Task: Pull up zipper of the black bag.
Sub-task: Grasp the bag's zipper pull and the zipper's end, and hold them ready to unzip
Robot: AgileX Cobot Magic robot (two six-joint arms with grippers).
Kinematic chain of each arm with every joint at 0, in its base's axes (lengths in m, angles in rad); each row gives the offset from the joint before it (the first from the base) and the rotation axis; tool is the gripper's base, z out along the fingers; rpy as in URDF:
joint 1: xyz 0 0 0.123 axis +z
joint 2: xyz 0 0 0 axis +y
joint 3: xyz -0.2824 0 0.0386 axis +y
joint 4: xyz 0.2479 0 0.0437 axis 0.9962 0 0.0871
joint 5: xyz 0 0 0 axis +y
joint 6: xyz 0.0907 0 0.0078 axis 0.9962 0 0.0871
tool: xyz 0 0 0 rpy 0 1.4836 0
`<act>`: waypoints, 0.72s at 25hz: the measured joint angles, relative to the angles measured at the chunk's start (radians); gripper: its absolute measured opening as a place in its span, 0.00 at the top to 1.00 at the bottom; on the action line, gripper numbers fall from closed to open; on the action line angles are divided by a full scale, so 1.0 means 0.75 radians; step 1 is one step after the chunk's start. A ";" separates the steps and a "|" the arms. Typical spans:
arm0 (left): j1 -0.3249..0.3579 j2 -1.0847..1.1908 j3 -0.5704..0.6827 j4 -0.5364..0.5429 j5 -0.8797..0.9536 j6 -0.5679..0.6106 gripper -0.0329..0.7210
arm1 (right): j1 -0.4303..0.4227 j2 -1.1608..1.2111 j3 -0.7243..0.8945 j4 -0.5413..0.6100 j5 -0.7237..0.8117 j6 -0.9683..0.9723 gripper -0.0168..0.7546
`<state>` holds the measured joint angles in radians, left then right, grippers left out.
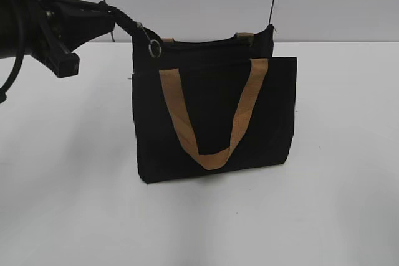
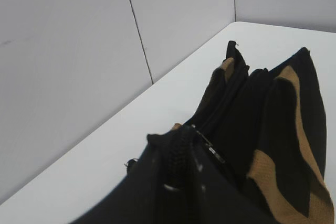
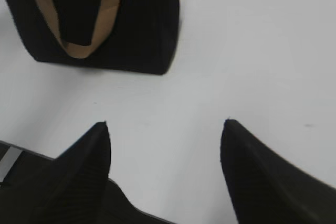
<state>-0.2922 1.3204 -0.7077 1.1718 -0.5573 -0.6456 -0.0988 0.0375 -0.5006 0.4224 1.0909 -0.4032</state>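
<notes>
Zipper point(image 1: 206, 43) runs along top edge of black bag point(image 1: 215, 116), which stands upright mid-table point(image 1: 68, 204), front pocket panel toward exterior camera. Far left: left gripper point(image 1: 128, 22) sits at bag's top-left corner, fingers closed together on the black fabric tab at the zipper's end; silver ring point(image 1: 154, 48) dangles just below the tips. Left wrist view confirms the pinch, fingers point(image 2: 178, 150) pressed shut with the zip line point(image 2: 212, 150) leading away from them toward the far corner. Grip at that end makes sense, since the slider looks to be at the left stop, so the zip is probably still at the start of its travel. Moving right: 2 tan handles, front handle point(image 1: 212, 116) drooping in a U over the pocket, rear handle point(image 1: 244, 37) barely poking above the top edge. Right gripper point(image 3: 165, 135) hangs well above bare table, near bag's lower right corner, jaws spread wide, holding nothing, not bracing the bag. Risk: unbraced bag could tip or drag.
</notes>
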 joint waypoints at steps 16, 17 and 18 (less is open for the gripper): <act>0.000 0.000 0.000 0.006 -0.003 0.000 0.85 | 0.002 0.838 -0.211 0.678 -0.261 -0.796 0.31; 0.000 0.000 0.000 0.006 -0.003 0.000 0.85 | 0.012 0.903 -0.225 0.758 -0.276 -0.882 0.31; 0.000 0.000 0.000 0.006 -0.003 0.000 0.85 | 0.033 0.973 -0.243 0.828 -0.291 -0.956 0.31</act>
<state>-0.2922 1.3204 -0.7077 1.1762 -0.5593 -0.6456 -0.0745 0.7675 -0.6828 1.0436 0.8723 -1.1202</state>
